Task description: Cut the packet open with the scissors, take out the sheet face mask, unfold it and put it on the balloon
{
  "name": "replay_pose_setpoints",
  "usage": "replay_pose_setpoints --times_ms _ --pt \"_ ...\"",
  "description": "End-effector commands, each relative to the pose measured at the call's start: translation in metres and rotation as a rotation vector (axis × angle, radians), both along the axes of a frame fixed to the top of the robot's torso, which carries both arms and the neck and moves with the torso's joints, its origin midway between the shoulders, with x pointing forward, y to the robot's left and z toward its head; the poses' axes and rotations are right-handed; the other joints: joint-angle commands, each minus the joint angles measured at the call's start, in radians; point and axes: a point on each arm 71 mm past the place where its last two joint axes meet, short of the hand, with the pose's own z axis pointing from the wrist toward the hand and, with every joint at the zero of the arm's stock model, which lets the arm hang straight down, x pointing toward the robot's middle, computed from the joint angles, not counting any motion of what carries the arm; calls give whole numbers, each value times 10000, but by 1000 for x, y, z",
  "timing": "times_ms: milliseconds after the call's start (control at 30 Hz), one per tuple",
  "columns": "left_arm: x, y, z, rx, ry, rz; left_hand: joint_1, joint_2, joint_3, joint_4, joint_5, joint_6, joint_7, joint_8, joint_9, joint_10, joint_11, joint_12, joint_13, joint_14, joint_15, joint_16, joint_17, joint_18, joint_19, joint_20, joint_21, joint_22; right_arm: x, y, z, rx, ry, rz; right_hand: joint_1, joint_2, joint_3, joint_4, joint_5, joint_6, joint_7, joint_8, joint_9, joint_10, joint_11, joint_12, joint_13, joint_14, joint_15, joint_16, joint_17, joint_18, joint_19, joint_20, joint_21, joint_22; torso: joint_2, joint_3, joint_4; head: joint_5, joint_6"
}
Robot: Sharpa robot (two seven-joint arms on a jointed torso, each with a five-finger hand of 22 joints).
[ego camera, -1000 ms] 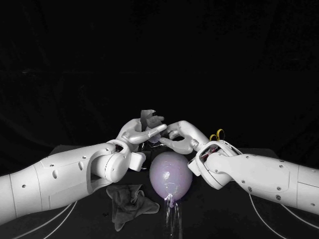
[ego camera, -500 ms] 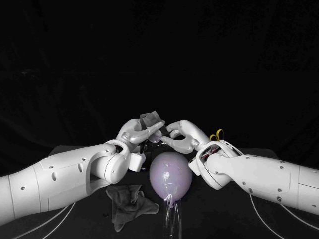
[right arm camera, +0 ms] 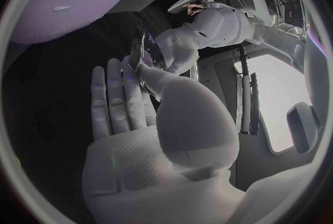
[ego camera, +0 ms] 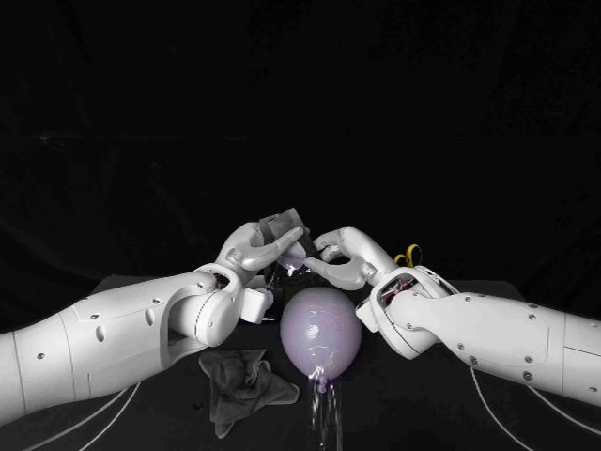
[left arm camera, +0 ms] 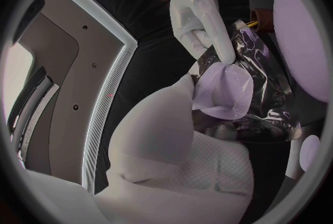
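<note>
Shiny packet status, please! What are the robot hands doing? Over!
Left robot hand and right robot hand both pinch the shiny silver foil packet, raised beyond the pale purple balloon. Dark crumpled cloth on table, clear of hands. Over.

The head camera looks down across the counter [ego camera: 409, 413] from the robot's side. Wrist cameras sit close behind the left hand [left arm camera: 187, 146] and right hand [right arm camera: 160, 146], facing each other. All three views share the packet [left arm camera: 267, 85] and balloon [ego camera: 319, 329].
</note>
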Motion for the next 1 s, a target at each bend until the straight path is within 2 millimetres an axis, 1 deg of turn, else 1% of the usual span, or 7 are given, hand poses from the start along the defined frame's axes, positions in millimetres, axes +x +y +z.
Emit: replay_pose_setpoints --times_ms 33,200,267,367,667,867,1000 --pt "1 1 3 95 -299 144 -32 -182 369 -12 -36 230 -33 114 11 243 -46 -63 -10 176 -62 52 -32 159 211 -4 66 25 -1 0 2 303 -135 -48 -116 -54 206 -327 25 -70 103 -122 492 -198 37 -110 -38 -23 85 -84 0 82 -119 28 54 36 2 0 0 -10 -14" --pt "1 1 3 250 -465 185 -252 -488 1236 -24 -36 419 -88 205 28 557 -102 -257 -15 354 -117 17 -101 172 465 -5 119 40 -2 -1 3 538 -93 -52 -675 -604 -91 -195 40 -608 379 -508 364 -1254 353 -138 -100 -429 331 -357 -56 62 -382 195 -149 -81 -4 -2 1 -20 2" --pt "2 2 3 324 -557 214 -375 -597 1569 -36 -35 466 -91 241 42 668 -121 -337 -13 433 -136 10 -124 162 587 -5 146 49 -3 -2 4 605 -86 -46 -1285 -1184 -521 49 41 -1012 608 -797 231 -1805 590 -159 -117 -744 493 -530 -103 33 -501 291 -273 -170 -5 -4 1 -22 8" --pt "3 3 4 494 -769 240 -521 -729 1941 -66 -44 485 -90 273 59 762 -127 -442 -12 479 -142 -21 -158 151 654 -5 149 49 -4 -4 4 680 -65 -36 -1585 -1606 -1023 231 38 -1514 911 -1199 32 -2567 881 -124 -99 -1290 729 -820 -190 20 -733 482 -547 -385 -3 -3 -3 -13 18" --pt "8 12 7 1768 -2197 158 -734 -914 2372 -135 -41 509 -52 333 100 892 -128 -576 -8 555 -161 -53 -197 82 782 3 167 57 -3 -26 5 820 224 -374 -1714 -1766 -2184 631 29 -2256 1314 -1788 -263 -3697 1283 -85 -78 -2230 1090 -1290 -404 -53 -1180 722 -1135 -887 0 -5 0 10 26" --pt "12 17 13 2764 -3272 20 -903 -1041 2676 -216 -41 521 -25 386 142 1003 -128 -687 -4 616 -186 -78 -228 -98 1426 8 374 133 2 -50 8 1113 484 -784 -1599 -1668 -2448 713 34 -2309 1352 -1855 -303 -3805 1311 -50 -65 -2358 1136 -1343 -456 -95 -1225 721 -1247 -1013 8 3 -11 51 5" --pt "14 20 16 3646 -4127 -96 -1035 -1159 2931 -324 -34 574 4 458 193 1228 -149 -727 14 806 -229 -22 -218 -184 2505 -15 755 266 7 -64 16 1367 589 -920 -1210 -1276 -2510 704 57 -1964 1221 -1721 -285 -3513 1189 142 -29 -2088 1026 -1174 -443 -18 -1007 706 -1210 -1095 5 14 -9 58 -6"
